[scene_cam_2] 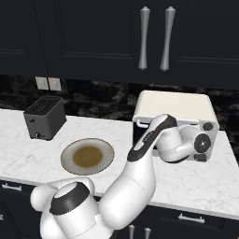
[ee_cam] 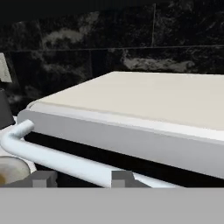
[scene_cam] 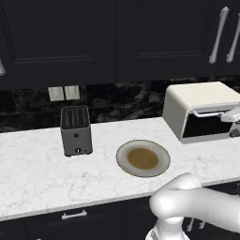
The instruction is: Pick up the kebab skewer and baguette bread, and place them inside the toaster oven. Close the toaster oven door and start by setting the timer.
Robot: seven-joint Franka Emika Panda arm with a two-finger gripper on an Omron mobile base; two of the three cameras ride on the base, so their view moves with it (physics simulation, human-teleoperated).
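The cream-white toaster oven [scene_cam: 201, 101] [scene_cam_2: 175, 106] [ee_cam: 144, 100] stands at the right end of the counter. Its dark glass door [scene_cam: 206, 127] is upright against the front. My gripper [scene_cam: 233, 117] [ee_cam: 83, 178] is at the silver bar handle [scene_cam: 208, 112] [ee_cam: 57, 155] along the door's top edge. In the hand view the bar runs across beyond the two fingertips, which stand apart. The kebab skewer and the baguette bread are out of view.
A round plate [scene_cam: 143, 158] [scene_cam_2: 87, 156] with a brown centre lies bare on the white marble counter [scene_cam: 37, 173] in front of me. A dark-grey slot toaster [scene_cam: 76, 130] [scene_cam_2: 44, 116] stands to the left. Dark cabinets hang overhead.
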